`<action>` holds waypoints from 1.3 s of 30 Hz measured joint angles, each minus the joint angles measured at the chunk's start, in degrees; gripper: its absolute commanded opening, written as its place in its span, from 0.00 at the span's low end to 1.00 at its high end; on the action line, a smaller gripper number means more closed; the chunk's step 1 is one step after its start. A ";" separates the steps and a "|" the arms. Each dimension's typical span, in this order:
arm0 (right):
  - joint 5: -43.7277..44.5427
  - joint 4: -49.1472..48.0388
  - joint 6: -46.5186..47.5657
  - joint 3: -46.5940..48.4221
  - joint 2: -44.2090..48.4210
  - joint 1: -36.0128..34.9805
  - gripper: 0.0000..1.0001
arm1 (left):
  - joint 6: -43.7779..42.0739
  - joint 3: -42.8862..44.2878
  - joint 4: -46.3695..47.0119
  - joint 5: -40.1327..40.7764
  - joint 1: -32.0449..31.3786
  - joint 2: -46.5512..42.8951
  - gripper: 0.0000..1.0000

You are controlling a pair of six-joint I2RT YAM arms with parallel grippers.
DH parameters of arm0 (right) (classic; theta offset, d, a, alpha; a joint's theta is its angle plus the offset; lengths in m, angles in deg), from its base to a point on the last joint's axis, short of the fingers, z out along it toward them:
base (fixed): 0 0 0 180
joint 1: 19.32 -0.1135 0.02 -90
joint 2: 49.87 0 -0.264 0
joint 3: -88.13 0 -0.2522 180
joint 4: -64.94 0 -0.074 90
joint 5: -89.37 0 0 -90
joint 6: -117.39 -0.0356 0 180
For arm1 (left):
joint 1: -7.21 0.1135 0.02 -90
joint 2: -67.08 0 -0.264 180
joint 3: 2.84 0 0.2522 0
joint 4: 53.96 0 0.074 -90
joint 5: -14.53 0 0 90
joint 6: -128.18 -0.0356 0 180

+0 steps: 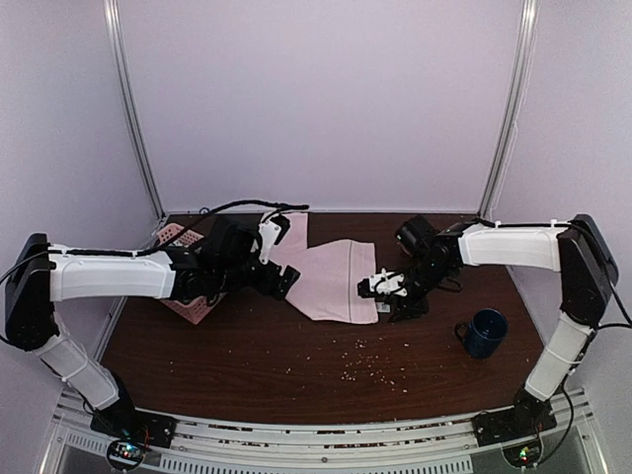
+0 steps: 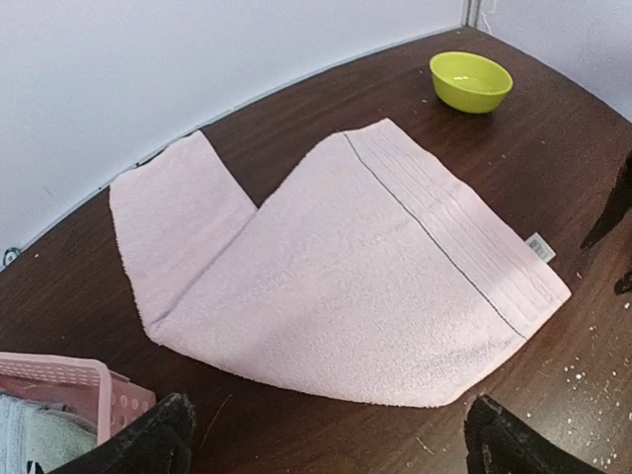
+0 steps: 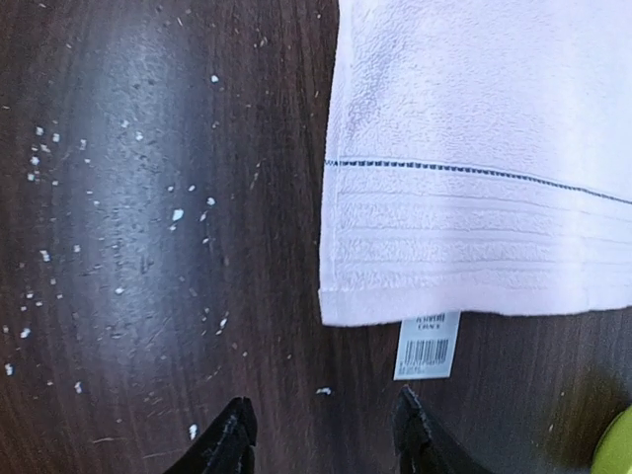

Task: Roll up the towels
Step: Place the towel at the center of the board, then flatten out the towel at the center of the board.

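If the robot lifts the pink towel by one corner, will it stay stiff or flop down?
Probably floppy: the pink towel lies limp and folded over itself, so a lifted corner would likely leave the rest hanging. It looks thin and light. Pushed, its fuzzy cloth would likelier bunch up on the table than slide whole.

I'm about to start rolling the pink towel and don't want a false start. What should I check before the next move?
1. Pink towel flat in one layer: not ok, one end is folded over at an angle.
2. Left tool empty and open: ok, jaws wide by the towel's edge.
3. Right tool empty and open: ok, at the label corner.
4. Mug and bowl apart from the towel: ok.
5. Table beside the towel clean: not ok, crumbs lie scattered there.
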 measured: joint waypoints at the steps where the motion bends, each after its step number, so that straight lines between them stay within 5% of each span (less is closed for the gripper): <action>1: 1.44 -0.87 0.55 0.46 -1.53 -0.79 0.51 | 0.61 0.00 0.37 0.74 0.24 -0.39 0.98; 14: 9.55 -3.74 5.07 8.96 -14.86 -5.18 0.47 | 6.47 -6.56 0.07 3.10 0.55 -13.11 0.97; 17: 9.57 -2.84 5.29 11.13 -16.33 -5.25 0.38 | 6.58 -6.86 -0.11 3.67 0.55 -13.18 0.96; 22: 9.55 -1.03 4.85 13.44 -18.05 -5.29 0.07 | 6.64 -7.52 -0.17 4.13 0.55 -13.11 0.94; 27: 9.18 0.39 -0.04 15.50 -18.23 -5.31 0.00 | 6.69 -7.67 -0.59 4.76 0.55 -12.90 0.87; 39: -1.84 7.87 -19.80 42.95 3.98 -5.35 0.00 | 4.28 -13.31 -1.66 9.70 0.55 -25.11 0.81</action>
